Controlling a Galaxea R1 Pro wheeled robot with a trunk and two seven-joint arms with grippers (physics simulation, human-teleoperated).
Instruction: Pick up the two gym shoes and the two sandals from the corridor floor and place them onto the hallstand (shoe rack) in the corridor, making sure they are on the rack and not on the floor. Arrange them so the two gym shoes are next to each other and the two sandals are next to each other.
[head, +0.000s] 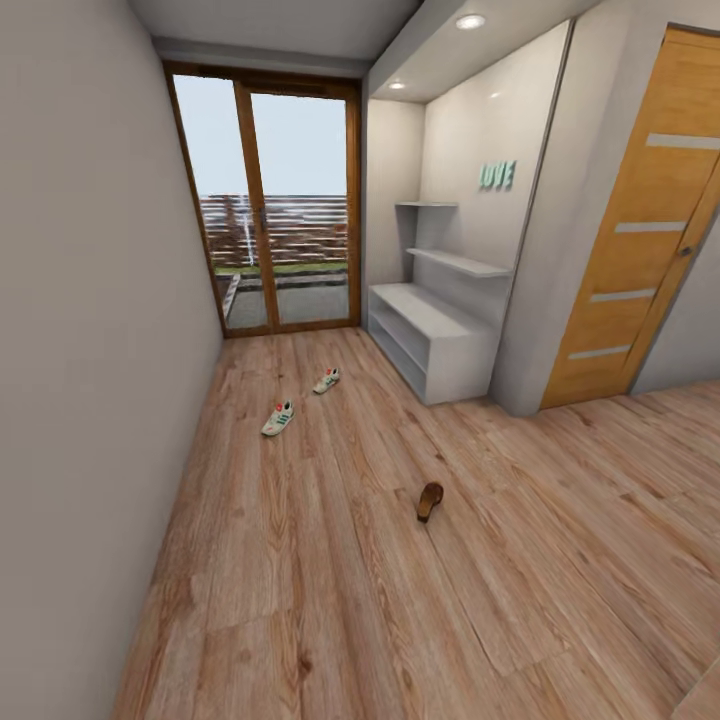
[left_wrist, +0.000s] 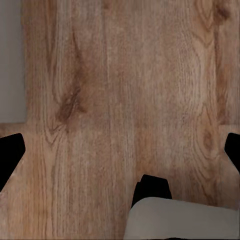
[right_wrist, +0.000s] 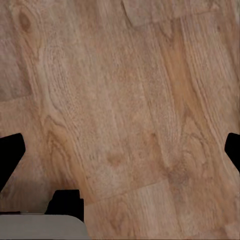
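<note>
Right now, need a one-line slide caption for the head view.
Corridor with two sneakers and one sandal lying apart on the wood floor, empty shoe rack at the right wall.

In the left wrist view the left tool (left_wrist: 120, 152) has plain matte black fingertips (left_wrist: 10, 155), with a black block and a rounded grey-white casing (left_wrist: 182, 220) behind. The right tool (right_wrist: 120, 152) matches: black fingertips (right_wrist: 10, 155), black block, pale grey casing (right_wrist: 40, 227).

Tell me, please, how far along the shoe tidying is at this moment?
Nothing looks done yet: the hallstand shows no shoes on it. Both gym shoes and one sandal lie on the corridor floor. Nothing is in hand: the left gripper and right gripper are open over bare planks. All the picking and placing remains.
</note>
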